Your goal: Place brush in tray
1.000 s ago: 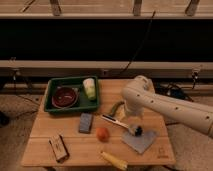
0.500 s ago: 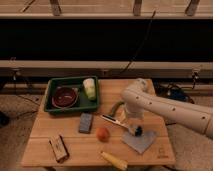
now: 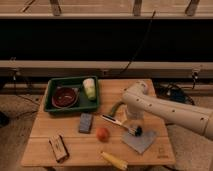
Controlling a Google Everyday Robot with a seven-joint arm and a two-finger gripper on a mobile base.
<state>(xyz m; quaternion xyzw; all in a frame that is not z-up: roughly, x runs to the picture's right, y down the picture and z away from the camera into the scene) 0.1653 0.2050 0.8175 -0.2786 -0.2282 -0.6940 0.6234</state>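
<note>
The brush [image 3: 113, 120] lies flat on the counter [image 3: 50, 127], a little toward 4 o'clock from the middle. Its white handle points to 10 o'clock and its dark bristle head rests at the 12 o'clock edge of a grey cloth [image 3: 142, 142]. The tool [image 3: 131, 123] hangs directly over the head end of the brush, with the handle running out from it toward 10 o'clock. The jaws are spread wide. Whether they touch the brush cannot be told. The white arm [image 3: 170, 112] reaches in from 3 o'clock.

There is one brush and one green tray [image 3: 50, 92], which sits at the counter's 10 o'clock corner, well apart from the brush. Inside the tray are one dark red bowl [image 3: 64, 97] and one pale cup [image 3: 89, 88], the cup at the bowl's 2 o'clock. On the bare wood lie one grey-blue block [image 3: 85, 122], one orange-red ball [image 3: 102, 133], one yellow corn-like piece [image 3: 115, 160] at 6 o'clock and one small brown box [image 3: 58, 148] at 8 o'clock.

The counter is light wood. Behind it runs a dark wall [image 3: 100, 45] with pale rails, a black cable [image 3: 142, 42] hangs down at 12 o'clock, and the floor [image 3: 20, 107] is speckled grey.
</note>
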